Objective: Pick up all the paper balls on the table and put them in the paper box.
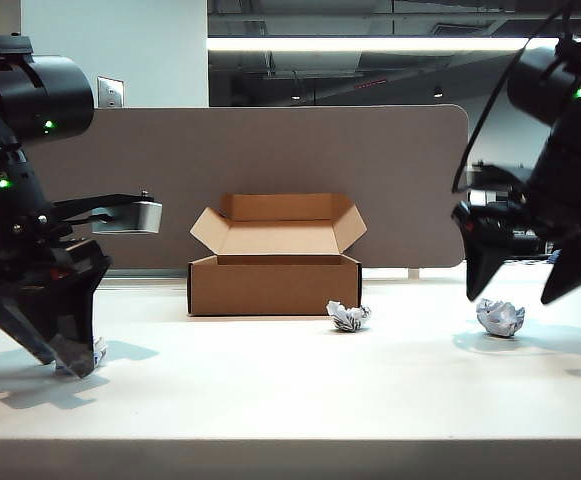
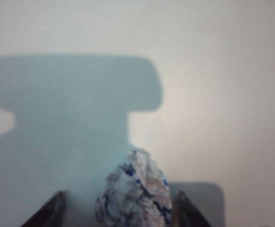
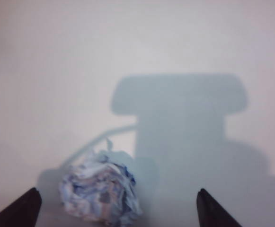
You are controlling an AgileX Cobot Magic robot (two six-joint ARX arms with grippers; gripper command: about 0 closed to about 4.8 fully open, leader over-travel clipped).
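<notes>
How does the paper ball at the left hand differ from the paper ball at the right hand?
The left ball sits centred between the open fingers of the left hand, which is down at the table. The right ball lies off-centre, near one finger of the open right hand, which hangs above it. From the front the left ball is mostly hidden; the right ball shows fully. Both are crumpled white paper with blue marks, outside the box.

Brown paper box [image 1: 274, 285], white blue-marked paper balls [image 1: 349, 316], white table [image 1: 290, 390]
</notes>
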